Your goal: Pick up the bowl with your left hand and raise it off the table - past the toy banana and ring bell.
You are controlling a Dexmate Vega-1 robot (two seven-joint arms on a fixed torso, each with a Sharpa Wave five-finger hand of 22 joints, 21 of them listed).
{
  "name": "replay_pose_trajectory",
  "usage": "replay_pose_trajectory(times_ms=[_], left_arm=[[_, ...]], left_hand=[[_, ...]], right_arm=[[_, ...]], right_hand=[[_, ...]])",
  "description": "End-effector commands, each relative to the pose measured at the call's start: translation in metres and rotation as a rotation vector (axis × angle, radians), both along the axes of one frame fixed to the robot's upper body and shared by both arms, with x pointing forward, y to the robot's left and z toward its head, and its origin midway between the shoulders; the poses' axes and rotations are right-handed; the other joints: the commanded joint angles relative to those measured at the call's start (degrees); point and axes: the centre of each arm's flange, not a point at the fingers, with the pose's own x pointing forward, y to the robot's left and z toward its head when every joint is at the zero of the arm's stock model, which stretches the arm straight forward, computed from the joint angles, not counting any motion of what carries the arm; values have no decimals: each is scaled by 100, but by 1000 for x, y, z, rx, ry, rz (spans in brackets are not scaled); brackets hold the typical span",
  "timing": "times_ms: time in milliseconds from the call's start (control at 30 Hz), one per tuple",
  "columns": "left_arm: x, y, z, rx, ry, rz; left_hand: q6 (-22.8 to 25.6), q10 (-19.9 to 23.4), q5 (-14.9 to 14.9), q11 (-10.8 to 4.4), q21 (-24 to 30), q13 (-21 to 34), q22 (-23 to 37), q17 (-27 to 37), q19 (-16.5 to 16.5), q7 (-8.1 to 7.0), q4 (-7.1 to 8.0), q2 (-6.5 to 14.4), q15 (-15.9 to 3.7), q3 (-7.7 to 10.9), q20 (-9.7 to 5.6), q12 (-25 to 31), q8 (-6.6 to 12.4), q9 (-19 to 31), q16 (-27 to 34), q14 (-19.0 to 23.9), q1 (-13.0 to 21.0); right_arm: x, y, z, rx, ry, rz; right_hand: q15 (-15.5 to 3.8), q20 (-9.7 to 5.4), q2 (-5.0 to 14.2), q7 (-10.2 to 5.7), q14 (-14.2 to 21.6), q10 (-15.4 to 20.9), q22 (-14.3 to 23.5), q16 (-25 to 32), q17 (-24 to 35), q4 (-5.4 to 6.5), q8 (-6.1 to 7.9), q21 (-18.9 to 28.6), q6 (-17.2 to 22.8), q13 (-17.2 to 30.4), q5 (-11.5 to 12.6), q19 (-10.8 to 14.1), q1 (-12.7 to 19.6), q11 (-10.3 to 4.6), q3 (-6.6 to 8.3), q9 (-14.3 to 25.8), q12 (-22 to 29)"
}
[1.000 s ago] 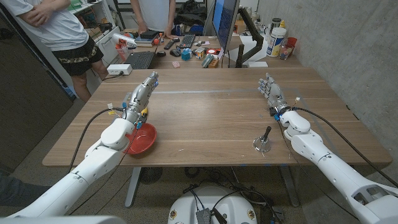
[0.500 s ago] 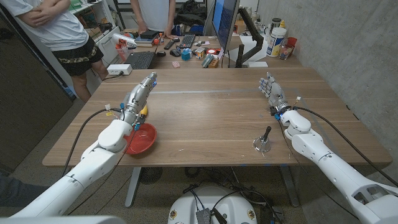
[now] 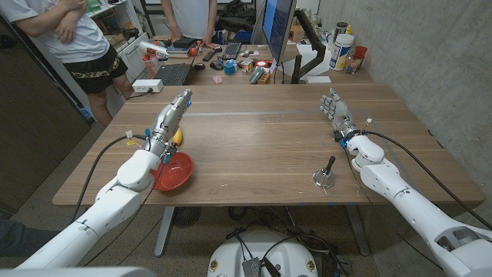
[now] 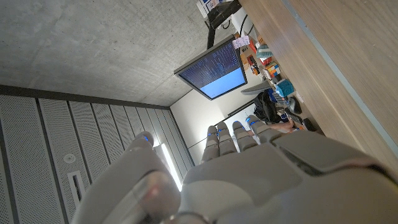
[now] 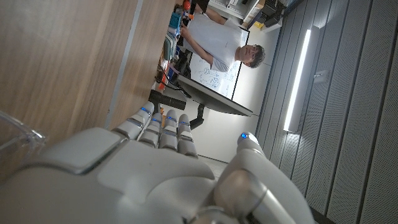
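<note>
Resting on the counter (image 3: pixel 269 138) beside the banana (image 3: pixel 178 136), the bowl (image 3: pixel 174 171) remains ungrasped: left hand (image 3: pixel 171 114) extends past it, fingers straight, empty; grasping and lifting remain.

— What's on the wooden bench (image 3: pixel 261 142)?
— A red bowl (image 3: pixel 174 171) near its left front edge, a toy banana (image 3: pixel 177 136) just behind, and a ring bell (image 3: pixel 324 177) at right front.

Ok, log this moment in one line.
left hand: open, beyond bowl | bowl: on table, ungrasped | right hand: open, idle
</note>
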Motion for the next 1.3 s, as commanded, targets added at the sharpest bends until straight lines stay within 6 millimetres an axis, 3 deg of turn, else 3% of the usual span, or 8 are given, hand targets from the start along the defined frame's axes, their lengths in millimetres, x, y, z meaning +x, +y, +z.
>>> replay_pose_trajectory(times_ms=[33,1300], left_arm=[[-10,-3,-5,0,-22,-11],[-38,1,-30,-15,-50,6]], left_hand=[[75,47,4,-7,-14,30,18,25,19,9,-21,18,-14,-11,-209,44,41,7,39,23,65],[137,85,-9,-23,-45,32,21,25,34,17,-39,53,-14,-28,-195,43,42,8,41,68,112]], right_arm=[[-1,0,1,5,-8,-3],[5,4,0,4,2,7]], right_hand=[[18,-40,42,-30,-46,-50,20,-1,19,-6,19,1,35,7,16,-32,36,-11,-6,12,-13],[24,-38,51,-36,-26,-16,20,31,23,-9,19,7,43,8,18,-51,27,-16,-24,12,18]])
